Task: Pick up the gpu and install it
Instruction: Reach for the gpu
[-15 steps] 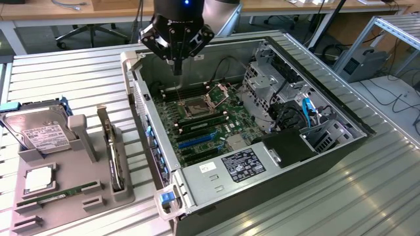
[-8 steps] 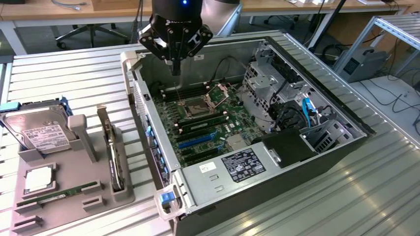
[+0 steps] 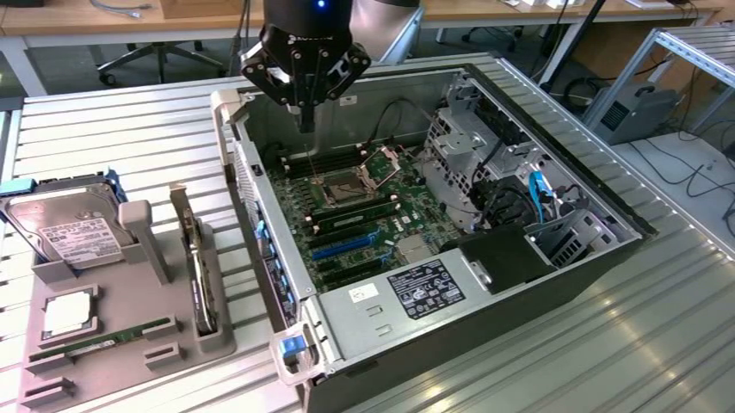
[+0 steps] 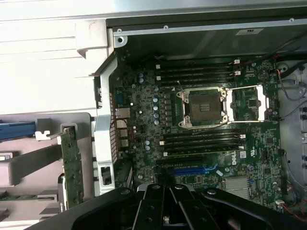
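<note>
The gpu [image 3: 196, 262], a thin flat green card with a silvery bracket strip, stands on edge in the grey plastic holder tray [image 3: 120, 305] beside the open metal computer case [image 3: 379, 303]; the black end effector [image 3: 305, 120] hangs clenched, grasping nothing, above the green motherboard [image 3: 358, 217]; both rest on a ribbed metal surface [image 3: 574, 344].

Gpu [image 4: 72, 163] lower end seemingly hidden.

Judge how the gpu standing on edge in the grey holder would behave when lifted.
The gpu is a thin flat board, so probably stiff and fairly light. Its exposed circuit face looks fragile. Standing on its narrow edge in the grey holder, it would likely tip if nudged free.
</note>
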{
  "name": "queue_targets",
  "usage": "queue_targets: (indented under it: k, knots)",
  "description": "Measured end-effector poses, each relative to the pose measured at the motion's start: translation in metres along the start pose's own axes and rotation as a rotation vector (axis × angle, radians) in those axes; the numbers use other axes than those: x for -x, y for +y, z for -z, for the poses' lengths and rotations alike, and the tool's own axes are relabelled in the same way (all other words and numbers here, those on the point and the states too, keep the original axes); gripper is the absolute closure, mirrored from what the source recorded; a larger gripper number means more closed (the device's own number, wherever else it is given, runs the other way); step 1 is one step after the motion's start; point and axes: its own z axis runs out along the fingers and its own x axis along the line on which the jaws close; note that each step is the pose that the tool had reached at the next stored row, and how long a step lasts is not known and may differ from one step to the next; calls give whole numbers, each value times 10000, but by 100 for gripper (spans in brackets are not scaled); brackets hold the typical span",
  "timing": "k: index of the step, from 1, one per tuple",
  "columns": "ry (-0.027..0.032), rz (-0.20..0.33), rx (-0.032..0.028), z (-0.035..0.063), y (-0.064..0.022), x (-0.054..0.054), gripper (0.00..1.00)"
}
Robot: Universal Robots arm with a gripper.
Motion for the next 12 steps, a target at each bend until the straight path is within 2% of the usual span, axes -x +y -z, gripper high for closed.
queue_targets:
  k: [12]
  knots:
    - [-1, 0, 1, 1, -3, -41, 89]
